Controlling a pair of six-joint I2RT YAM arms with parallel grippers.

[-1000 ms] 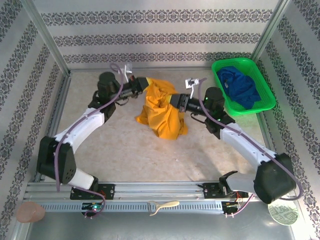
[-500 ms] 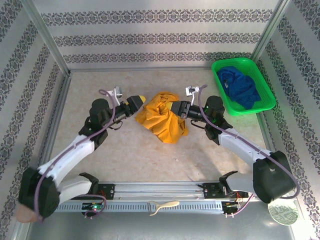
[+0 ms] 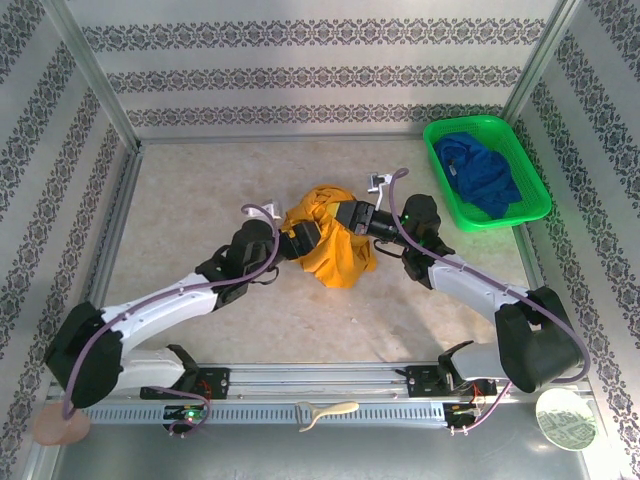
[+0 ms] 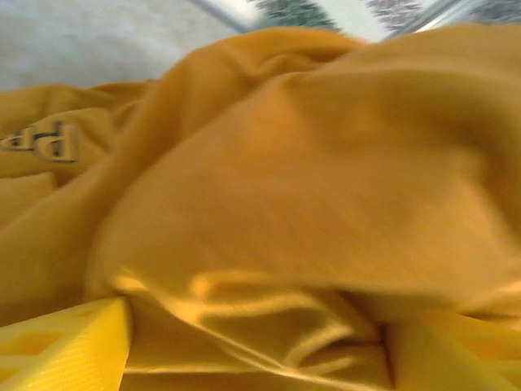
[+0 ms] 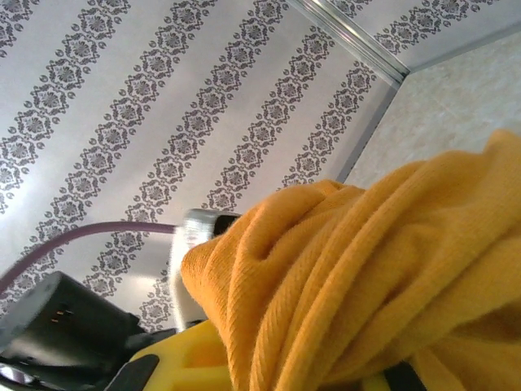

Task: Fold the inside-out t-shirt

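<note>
Two claws: both are at the orange-yellow t-shirt, near the centre of the top view.
T-shirt position: it hangs bunched from the right claw, over the desk, just right of mid-frame. It is neither spread flat nor folded.
Left claw: it is pushed into the left side of the cloth. Its yellow fingers stand apart at the lower corners of the wrist view, with cloth bulging between them and no pinch visible.
Right claw: it sits at the upper right side of the cloth, closed together on a bunch of the t-shirt. In its wrist view, ribbed fabric drapes over the yellow finger at the bottom edge.
Fabric detail: there is a small patch of dark lettering at the left edge of the left wrist view. I cannot read it.
Basket: green, at the upper right of the top view, well apart from the t-shirt.
Basket contents: a dark blue garment, crumpled inside it.
</note>
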